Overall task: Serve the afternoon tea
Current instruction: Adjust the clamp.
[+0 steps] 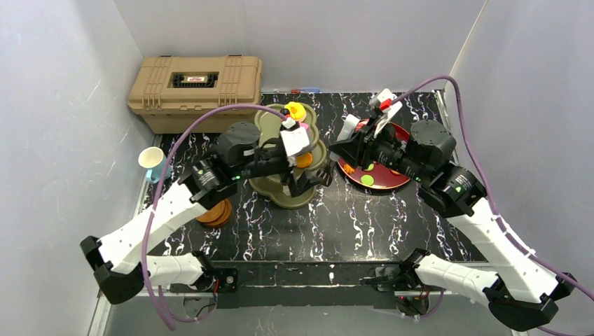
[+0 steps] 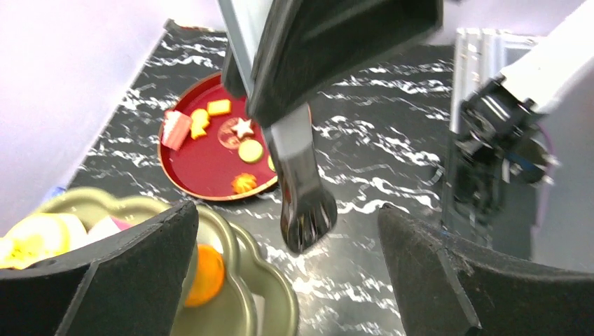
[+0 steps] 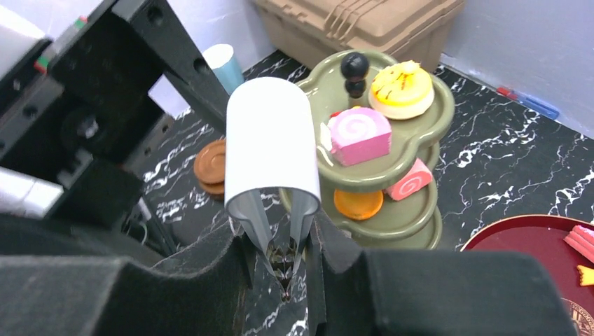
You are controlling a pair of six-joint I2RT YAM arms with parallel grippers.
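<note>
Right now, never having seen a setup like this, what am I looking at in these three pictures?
Two robot arms are bolted at a table's near edge. One picture looks down from above; the other two come from a camera on each wrist. On the dark marbled table are an olive three-tier stand carrying toy pastries, a red plate with more of them, a tan toolbox, a white-and-blue cup and wooden saucers. The right gripper is clamped on white-handled tongs. The left gripper is open and holds nothing.

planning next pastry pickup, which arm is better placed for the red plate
Probably right: the right gripper is shut on the tongs by the red plate; the left gripper is open and empty.
</note>
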